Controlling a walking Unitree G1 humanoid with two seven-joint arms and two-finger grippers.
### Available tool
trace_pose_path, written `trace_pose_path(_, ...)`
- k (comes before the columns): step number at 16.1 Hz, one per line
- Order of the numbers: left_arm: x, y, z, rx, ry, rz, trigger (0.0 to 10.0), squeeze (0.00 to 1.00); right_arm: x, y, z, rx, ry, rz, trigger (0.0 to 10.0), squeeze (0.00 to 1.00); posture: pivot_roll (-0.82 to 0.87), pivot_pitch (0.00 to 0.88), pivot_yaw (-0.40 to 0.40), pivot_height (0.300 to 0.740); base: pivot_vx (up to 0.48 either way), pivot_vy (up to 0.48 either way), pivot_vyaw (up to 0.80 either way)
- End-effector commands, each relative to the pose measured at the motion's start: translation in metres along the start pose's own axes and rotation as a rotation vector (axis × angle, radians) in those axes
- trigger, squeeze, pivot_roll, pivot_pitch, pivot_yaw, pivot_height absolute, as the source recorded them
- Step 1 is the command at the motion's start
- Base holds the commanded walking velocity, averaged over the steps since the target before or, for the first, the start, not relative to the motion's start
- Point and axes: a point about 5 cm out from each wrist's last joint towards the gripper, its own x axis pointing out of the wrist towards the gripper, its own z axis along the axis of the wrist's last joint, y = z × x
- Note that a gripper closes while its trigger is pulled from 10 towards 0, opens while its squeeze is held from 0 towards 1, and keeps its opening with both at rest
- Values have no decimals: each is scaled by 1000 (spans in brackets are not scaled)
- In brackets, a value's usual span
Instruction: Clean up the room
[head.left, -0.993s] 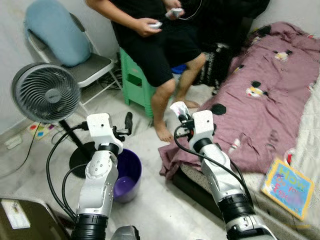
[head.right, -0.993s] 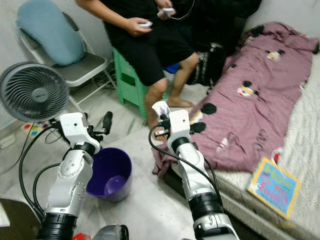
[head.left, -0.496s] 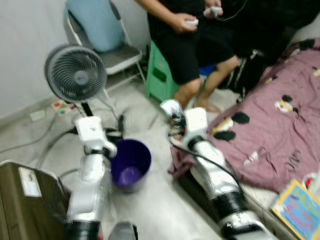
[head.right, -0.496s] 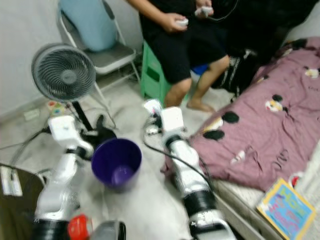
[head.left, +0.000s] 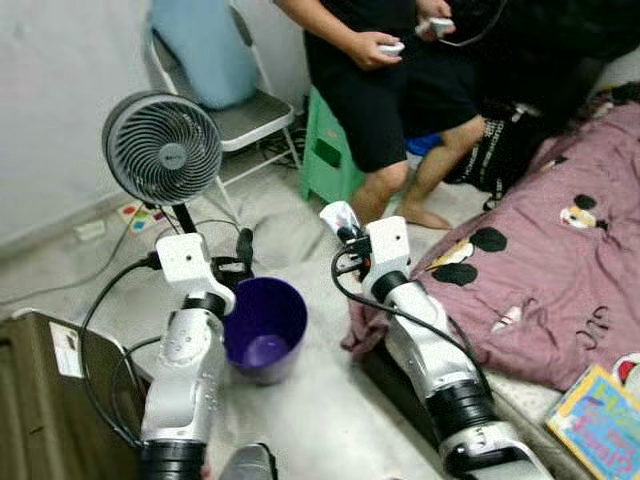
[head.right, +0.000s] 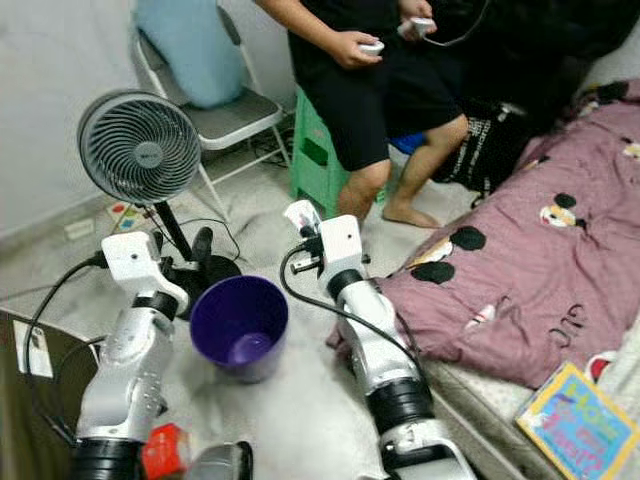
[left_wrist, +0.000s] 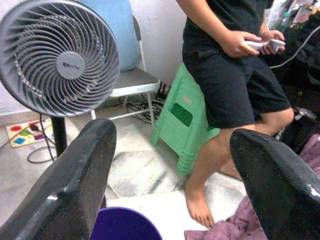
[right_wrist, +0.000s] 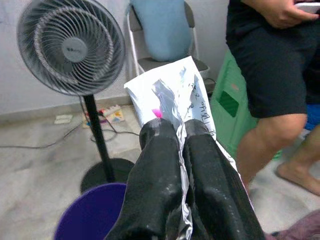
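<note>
Wrapper (right_wrist: 172, 102) lower part behind right gripper (right_wrist: 181, 131)

A pale, mottled floor (head.right: 290, 420) runs through the middle of the frame. Standing on it at centre left is a purple bucket (head.right: 238, 325), open and upright. Just behind the bucket, the round black base of a grey pedestal fan (head.right: 140, 148) rests on the floor, with cables trailing nearby. In the upper middle stand a folding chair (head.right: 215, 120) and a green plastic stool (head.right: 322, 160). A person's bare foot (head.right: 408, 214) is planted beside the stool. At right, a bed carries a mauve blanket (head.right: 530, 270), its edge spilling onto the floor, and a colourful book (head.right: 568, 422) lies at lower right.
</note>
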Motion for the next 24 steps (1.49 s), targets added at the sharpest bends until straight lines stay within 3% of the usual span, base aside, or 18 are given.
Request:
trace_pose_path(1, -3, 10, 1, 54, 2, 20, 10000, 0, 2, 3, 1, 3, -1, 10, 10000, 0, 42, 24, 4, 740, 0, 0, 0)
trace_pose_path(4, -9, 28, 2, 107, 3, 86, 10000, 0, 1, -1, 4, 0, -18, -12, 10000, 0, 44, 23, 5, 740, 0, 0, 533)
trace_pose_path(8, -22, 39, 2, 167, 3, 55, 10000, 0, -4, -6, 4, 2, -18, -27, 10000, 0, 45, 32, 1, 740, 0, 0, 584)
trace_pose_path(13, -18, 27, 6, 107, -30, 4, 10000, 0, -2, -6, 4, -2, -10, -22, 10000, 0, 41, 38, -6, 740, 51, 0, 0)
trace_pose_path(24, -15, 26, 7, 87, -30, -10, 10000, 0, 0, -6, 5, -1, -4, -27, 10000, 0, 38, 41, 2, 740, 373, 0, 0)
